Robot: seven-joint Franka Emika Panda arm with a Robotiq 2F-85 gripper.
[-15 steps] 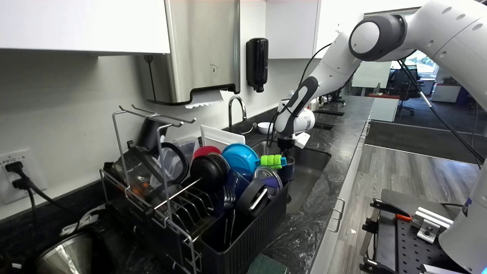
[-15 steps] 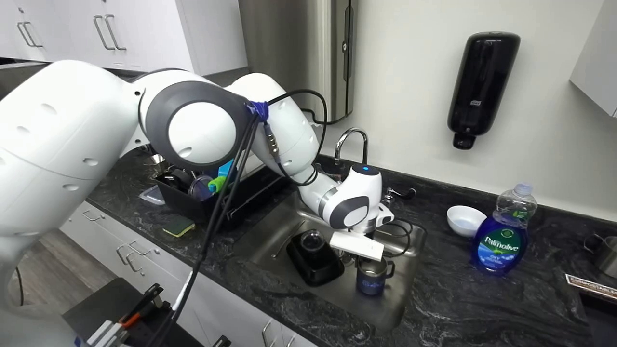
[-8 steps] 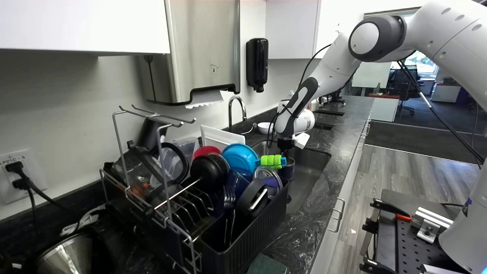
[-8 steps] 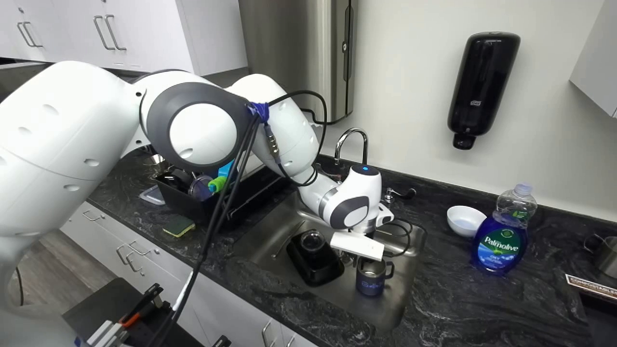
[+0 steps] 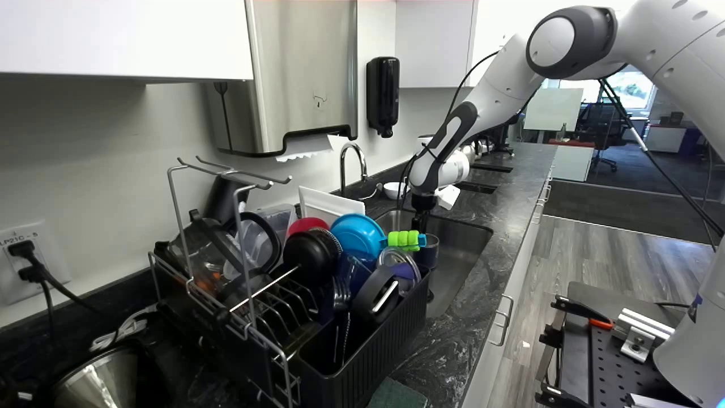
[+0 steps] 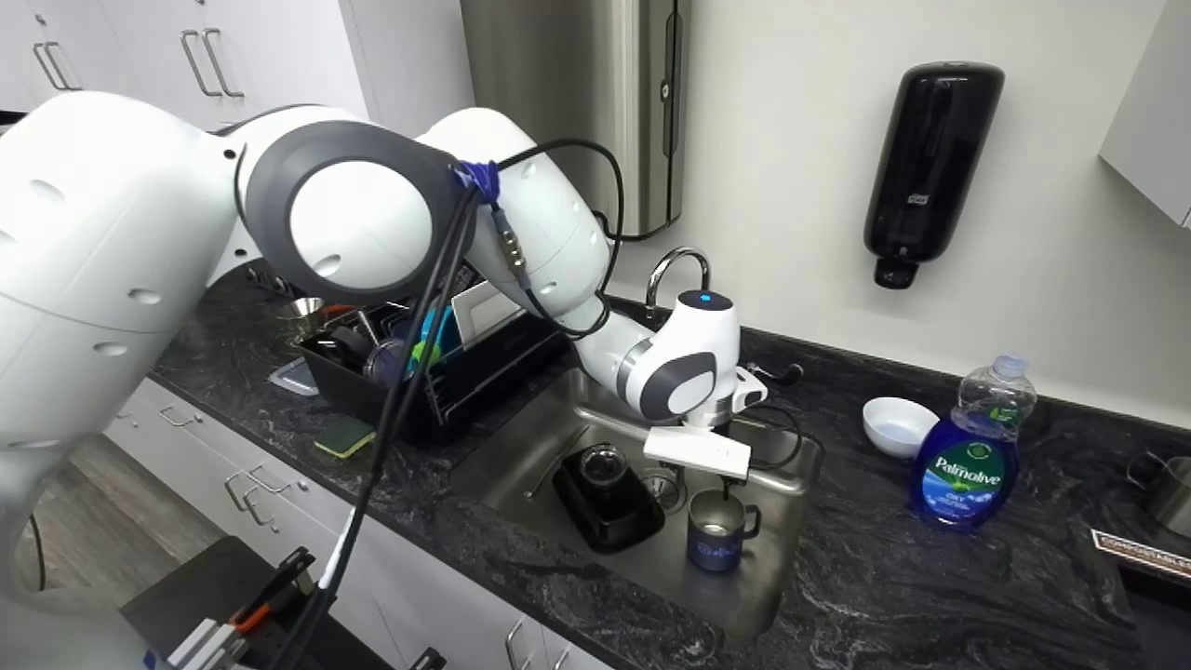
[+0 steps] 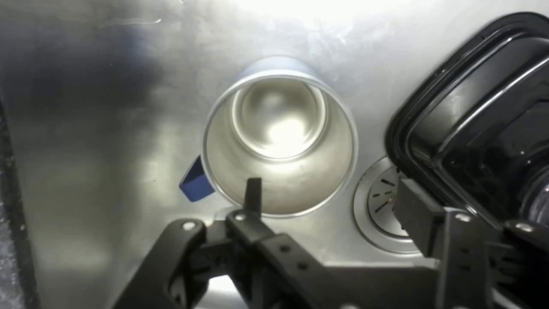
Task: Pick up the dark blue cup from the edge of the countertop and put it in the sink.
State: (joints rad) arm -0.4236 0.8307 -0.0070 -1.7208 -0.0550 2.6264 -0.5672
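Gripper released — dark blue cup (image 6: 713, 542) upright in the sink (image 6: 679, 582).
In the wrist view, you see the gripper (image 7: 334, 204) with its two fingers (image 7: 253, 195) spread wide apart. One fingertip overlaps the cup's rim in that view; whether it makes contact, you cannot tell. You look down into the cup's metallic interior; its handle (image 7: 196, 184) points to the lower left, and the drain (image 7: 379, 210) lies at the lower right, just beside the cup — partly hidden by a black container (image 7: 484, 128). In an exterior view, you find a white bowl (image 6: 898, 426) and a dish soap bottle (image 6: 968, 456) side by side on the countertop (image 6: 884, 577), next to the sink.
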